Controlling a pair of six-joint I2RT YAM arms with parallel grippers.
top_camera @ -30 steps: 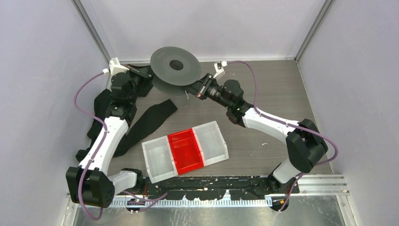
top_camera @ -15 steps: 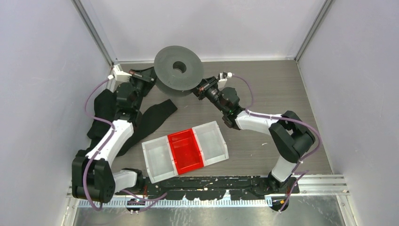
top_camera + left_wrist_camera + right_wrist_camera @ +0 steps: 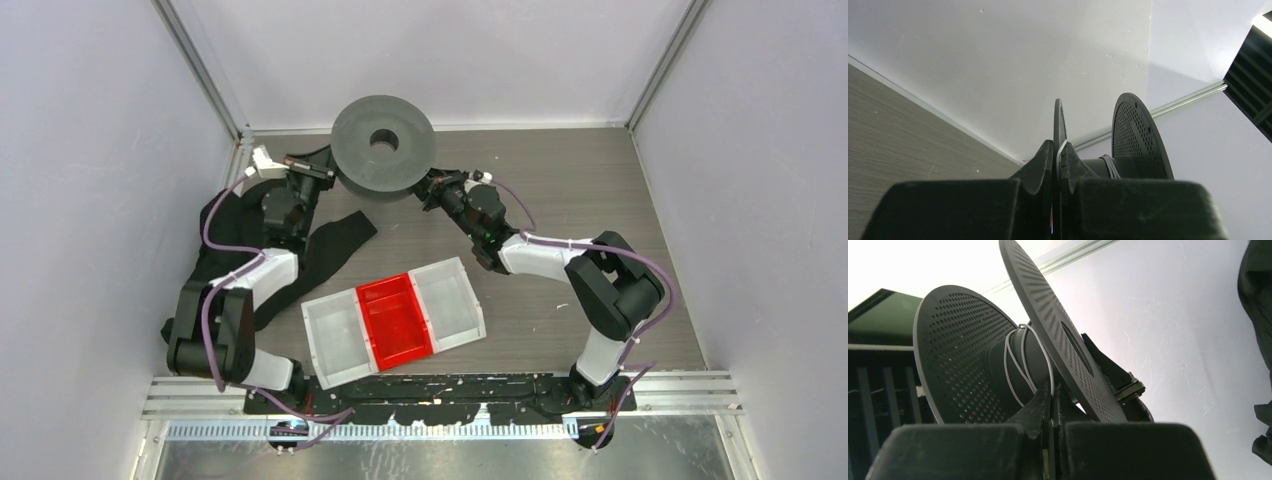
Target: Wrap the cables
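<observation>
The cables (image 3: 1006, 357) are white loops wound round the hub of a dark perforated spool (image 3: 383, 150) at the far middle of the counter (image 3: 580, 190). Nearest, a three-part tray (image 3: 338, 338) with a red middle compartment lies on the counter. A black cloth (image 3: 320, 255) lies just left of it. Beyond, the left gripper (image 3: 325, 172) is clamped on the spool's left rim. The right gripper (image 3: 425, 185) is pinched tight beside the right rim, on one strand that runs down to its fingertips.
</observation>
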